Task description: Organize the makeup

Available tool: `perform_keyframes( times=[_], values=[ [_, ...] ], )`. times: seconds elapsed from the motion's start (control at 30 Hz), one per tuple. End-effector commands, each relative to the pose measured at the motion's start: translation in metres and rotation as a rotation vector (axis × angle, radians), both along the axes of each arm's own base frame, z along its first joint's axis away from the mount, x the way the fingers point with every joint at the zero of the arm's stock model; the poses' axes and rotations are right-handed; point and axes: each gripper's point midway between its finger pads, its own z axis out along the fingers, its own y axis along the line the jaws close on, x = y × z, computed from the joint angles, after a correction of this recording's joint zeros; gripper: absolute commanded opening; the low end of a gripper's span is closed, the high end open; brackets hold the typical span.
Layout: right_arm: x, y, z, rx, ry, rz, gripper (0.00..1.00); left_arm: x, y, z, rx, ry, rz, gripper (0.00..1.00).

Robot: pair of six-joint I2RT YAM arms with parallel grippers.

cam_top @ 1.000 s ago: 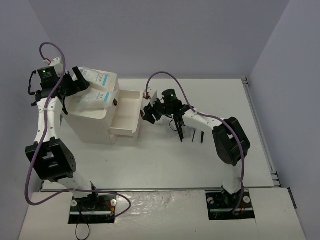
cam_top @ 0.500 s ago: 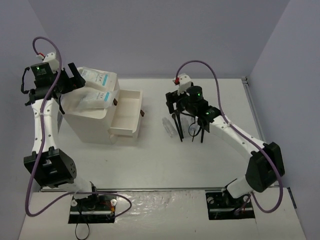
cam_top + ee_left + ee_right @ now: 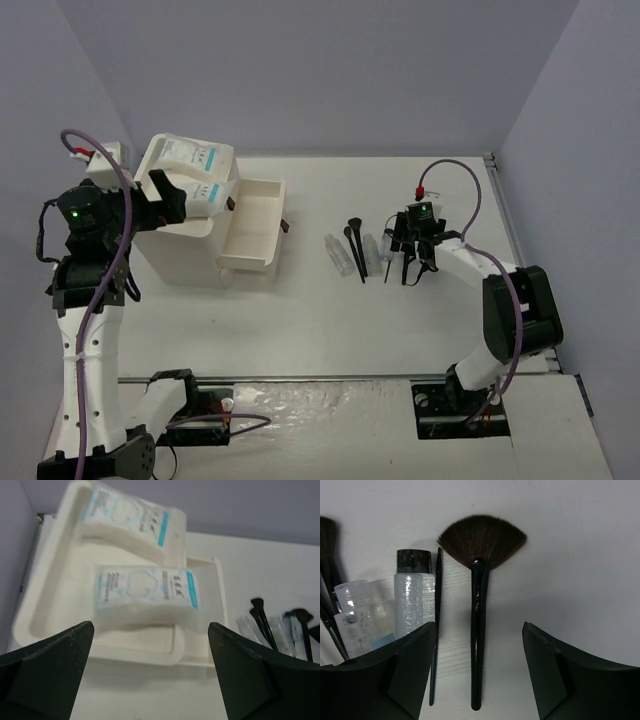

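Two flat white packets with teal-blue labels [image 3: 190, 155] [image 3: 205, 192] lie on top of the white box [image 3: 180, 255]; the left wrist view shows them too [image 3: 127, 515] [image 3: 145, 587]. My left gripper [image 3: 162, 195] [image 3: 150, 680] is open and empty, held back from the nearer packet. Black brushes [image 3: 355, 248] and clear tubes [image 3: 340, 255] lie in a row on the table. My right gripper [image 3: 408, 252] [image 3: 477, 680] is open, low over a black fan brush [image 3: 480, 580] whose handle lies between the fingers. A thin black stick [image 3: 436, 630] and a black-capped tube [image 3: 414, 600] lie just left. No brown stick shows.
The box's drawer [image 3: 250, 230] is pulled out to the right with a dark red knob [image 3: 288, 227] at its front. The brush row starts a short way right of the drawer. Walls close the table at the back and right.
My right arm has swung from the drawer to the right and come down over the fan brush. My left arm has pulled back from the box top toward the near left.
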Motion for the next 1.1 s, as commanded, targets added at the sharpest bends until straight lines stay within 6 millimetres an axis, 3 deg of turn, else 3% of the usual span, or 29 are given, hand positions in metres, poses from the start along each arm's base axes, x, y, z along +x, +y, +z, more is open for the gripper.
perform_keyframes(
  times=[0.0, 0.17, 0.33, 0.37, 0.43, 0.53, 0.67, 0.87, 1.0, 1.07],
  values=[
    [0.013, 0.0, -0.013, 0.057, -0.003, -0.058, 0.63, -0.017, -0.021, -0.033, 0.082, 0.033, -0.037, 0.97],
    [0.013, -0.007, -0.036, 0.085, 0.051, -0.085, 0.51, -0.037, -0.039, -0.058, 0.102, 0.027, -0.101, 0.97],
    [0.009, -0.013, -0.049, 0.067, 0.082, -0.104, 0.27, -0.046, -0.04, -0.075, 0.108, 0.001, -0.111, 0.97],
    [0.009, -0.014, -0.049, 0.061, 0.08, -0.106, 0.18, -0.045, -0.04, -0.077, 0.109, -0.003, -0.111, 0.97],
    [0.012, -0.014, -0.038, 0.061, 0.051, -0.104, 0.03, -0.045, -0.042, -0.078, 0.104, -0.011, -0.118, 0.97],
    [0.024, -0.003, 0.004, 0.094, -0.054, -0.071, 0.0, -0.044, -0.043, -0.083, 0.101, 0.001, -0.126, 0.97],
    [0.036, 0.051, 0.082, 0.185, -0.227, 0.048, 0.0, -0.045, -0.04, -0.082, 0.107, -0.004, -0.113, 0.97],
    [0.046, 0.167, 0.195, 0.425, -0.465, 0.227, 0.0, -0.047, -0.034, -0.082, 0.117, -0.011, -0.083, 0.97],
    [0.049, 0.234, 0.229, 0.592, -0.541, 0.301, 0.0, -0.048, -0.031, -0.083, 0.12, -0.011, -0.065, 0.97],
    [0.051, 0.266, 0.237, 0.635, -0.548, 0.346, 0.0, -0.048, -0.03, -0.083, 0.119, -0.012, -0.059, 0.97]
  ],
)
